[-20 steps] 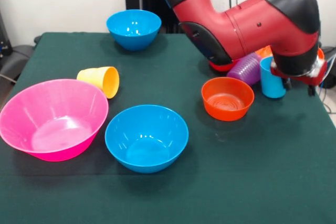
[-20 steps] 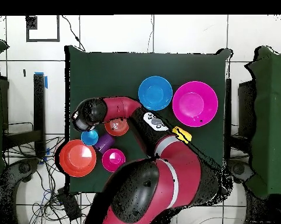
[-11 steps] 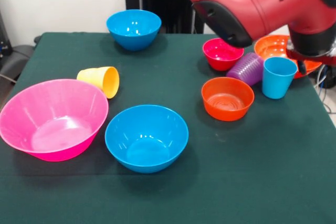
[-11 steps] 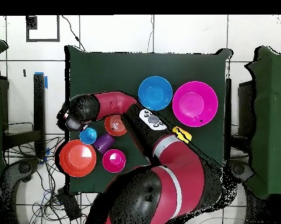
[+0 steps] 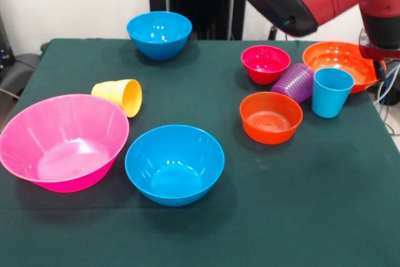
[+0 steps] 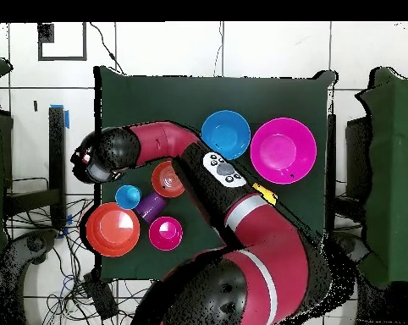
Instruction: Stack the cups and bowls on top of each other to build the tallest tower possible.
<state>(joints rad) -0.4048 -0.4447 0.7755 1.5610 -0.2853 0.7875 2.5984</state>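
Observation:
The light blue cup (image 5: 331, 92) (image 6: 128, 196) stands upright and alone at the right. The purple cup (image 5: 294, 81) (image 6: 152, 206) lies on its side beside it, against the small magenta bowl (image 5: 265, 64) (image 6: 165, 233). The small orange-red bowl (image 5: 270, 117) (image 6: 168, 178) sits just in front of them. The wide orange bowl (image 5: 340, 60) (image 6: 113, 228) is behind the blue cup. My gripper (image 5: 380, 60) (image 6: 90, 162) hangs raised at the table's right edge, apart from the blue cup and holding nothing I can see. The yellow cup (image 5: 119, 96) lies on its side at the left.
A big pink bowl (image 5: 62, 141) (image 6: 283, 150) and a blue bowl (image 5: 174, 163) sit near the front left. Another blue bowl (image 5: 159, 32) stands at the far edge. The arm (image 6: 233, 212) crosses over the table in the overhead view.
The arm has lifted up and away to the right from over the light blue cup. The cup stays upright in about the same place. The magenta and wide orange bowls are now uncovered.

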